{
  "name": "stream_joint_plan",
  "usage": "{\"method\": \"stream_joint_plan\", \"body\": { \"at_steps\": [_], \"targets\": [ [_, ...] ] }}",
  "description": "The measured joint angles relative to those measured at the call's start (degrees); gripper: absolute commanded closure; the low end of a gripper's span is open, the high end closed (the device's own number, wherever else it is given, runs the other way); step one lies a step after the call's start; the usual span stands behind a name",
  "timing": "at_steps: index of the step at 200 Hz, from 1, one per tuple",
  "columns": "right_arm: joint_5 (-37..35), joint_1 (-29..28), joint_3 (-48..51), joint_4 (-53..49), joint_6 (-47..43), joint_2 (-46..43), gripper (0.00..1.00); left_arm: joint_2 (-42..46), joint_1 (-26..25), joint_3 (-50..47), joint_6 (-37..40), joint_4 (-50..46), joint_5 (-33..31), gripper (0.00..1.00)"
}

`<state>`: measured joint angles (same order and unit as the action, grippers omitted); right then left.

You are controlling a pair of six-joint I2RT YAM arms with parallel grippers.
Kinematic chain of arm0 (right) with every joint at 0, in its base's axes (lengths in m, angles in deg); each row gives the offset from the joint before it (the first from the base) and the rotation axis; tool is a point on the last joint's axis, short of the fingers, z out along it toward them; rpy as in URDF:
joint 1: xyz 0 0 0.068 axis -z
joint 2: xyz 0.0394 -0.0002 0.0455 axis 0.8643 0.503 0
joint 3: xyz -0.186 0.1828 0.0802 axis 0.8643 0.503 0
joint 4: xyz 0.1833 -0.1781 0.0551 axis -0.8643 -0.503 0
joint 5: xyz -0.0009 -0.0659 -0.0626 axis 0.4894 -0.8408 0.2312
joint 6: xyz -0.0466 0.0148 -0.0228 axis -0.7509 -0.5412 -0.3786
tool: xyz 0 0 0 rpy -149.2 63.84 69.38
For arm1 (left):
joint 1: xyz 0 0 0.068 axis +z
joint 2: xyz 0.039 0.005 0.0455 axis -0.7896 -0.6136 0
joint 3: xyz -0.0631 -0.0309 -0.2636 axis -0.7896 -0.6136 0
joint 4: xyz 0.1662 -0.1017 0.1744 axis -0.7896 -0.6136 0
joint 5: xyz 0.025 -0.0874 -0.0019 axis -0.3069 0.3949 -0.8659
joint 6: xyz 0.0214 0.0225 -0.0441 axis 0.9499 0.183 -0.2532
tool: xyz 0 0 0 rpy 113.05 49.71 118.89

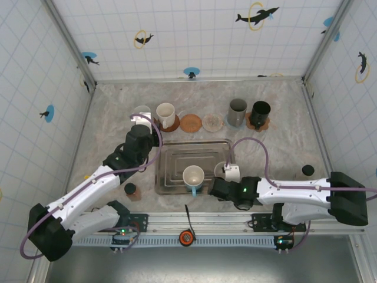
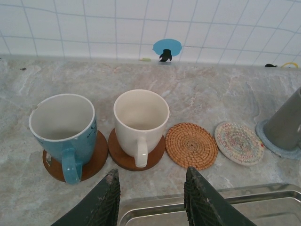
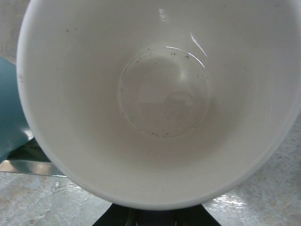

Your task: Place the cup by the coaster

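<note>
My right gripper (image 1: 225,177) holds a white cup (image 1: 231,173) at the right end of the metal tray (image 1: 177,154). In the right wrist view the cup's inside (image 3: 160,94) faces the camera and hides most of the fingers. A blue cup with a white inside (image 1: 193,177) stands in the tray just left of it. Two bare coasters lie at the back: a wicker coaster (image 1: 191,122) (image 2: 191,145) and a patterned coaster (image 1: 212,122) (image 2: 239,142). My left gripper (image 1: 140,132) (image 2: 151,188) hangs open over the tray's far edge, with nothing between its fingers.
In the back row a blue cup (image 2: 63,127) and a white cup (image 2: 141,120) (image 1: 165,115) stand on brown coasters, left of the bare ones. A grey cup (image 1: 237,112) and a black cup (image 1: 260,114) stand to the right. A small dark object (image 1: 130,189) lies left of the tray.
</note>
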<state>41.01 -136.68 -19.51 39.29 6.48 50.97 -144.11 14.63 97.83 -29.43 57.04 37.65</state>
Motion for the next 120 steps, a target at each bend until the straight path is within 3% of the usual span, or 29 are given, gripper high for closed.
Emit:
{"method": "stream_joint_plan", "body": {
  "at_steps": [120],
  "targets": [
    [-1.81, 4.2, -1.03, -5.33, -5.79, -5.25, 1.0, -3.21, 0.0, 0.02, -0.02, 0.87, -0.09, 0.62]
  ]
}}
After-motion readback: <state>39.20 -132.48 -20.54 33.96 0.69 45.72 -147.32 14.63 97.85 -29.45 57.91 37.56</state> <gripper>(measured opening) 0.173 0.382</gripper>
